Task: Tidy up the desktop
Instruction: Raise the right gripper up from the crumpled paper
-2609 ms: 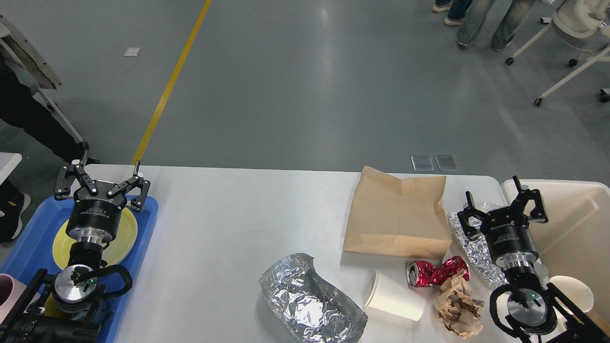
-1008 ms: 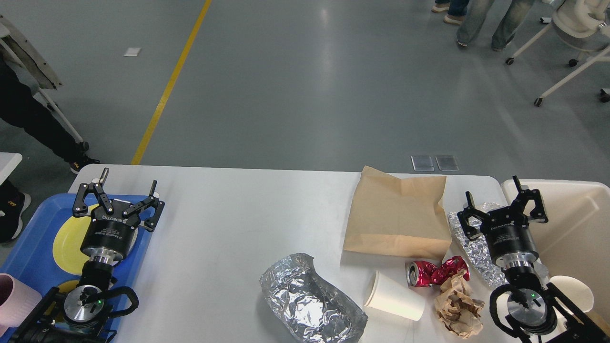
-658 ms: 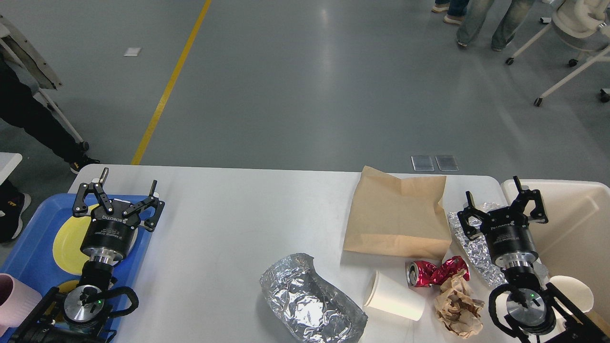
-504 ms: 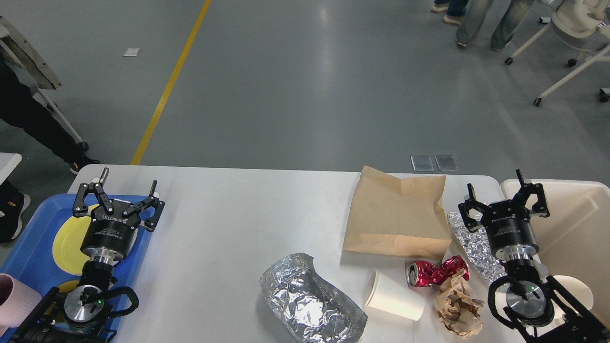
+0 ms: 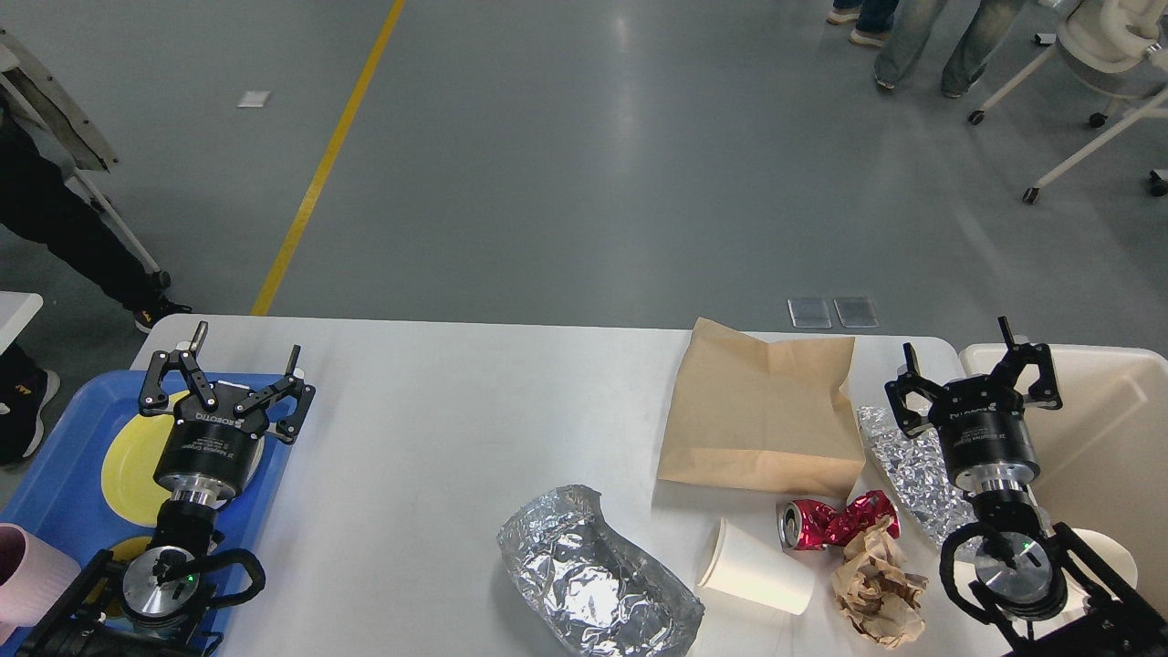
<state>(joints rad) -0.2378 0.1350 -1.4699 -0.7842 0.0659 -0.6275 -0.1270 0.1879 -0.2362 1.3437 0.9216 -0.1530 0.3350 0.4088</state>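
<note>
The white desktop (image 5: 438, 456) carries litter. A brown paper bag (image 5: 762, 411) lies flat at the right. In front of it are a crushed red can (image 5: 835, 522), a white paper cup (image 5: 756, 568) on its side and a crumpled brown paper ball (image 5: 878, 589). A crumpled foil tray (image 5: 593, 575) lies at the front middle, and a foil sheet (image 5: 912, 470) lies by the right edge. My left gripper (image 5: 245, 354) is open and empty above the blue tray's right edge. My right gripper (image 5: 955, 354) is open and empty above the foil sheet.
A blue tray (image 5: 64, 470) at the left holds a yellow plate (image 5: 132, 465) and a pink cup (image 5: 32, 575). A cream bin (image 5: 1109, 429) stands off the right end with a white cup (image 5: 1100, 557) in it. People's legs and a wheeled chair stand on the floor beyond.
My left gripper moved right over the tray's edge, then stayed still. My right gripper has risen a little and shifted slightly toward the bin. Both stay open.
</note>
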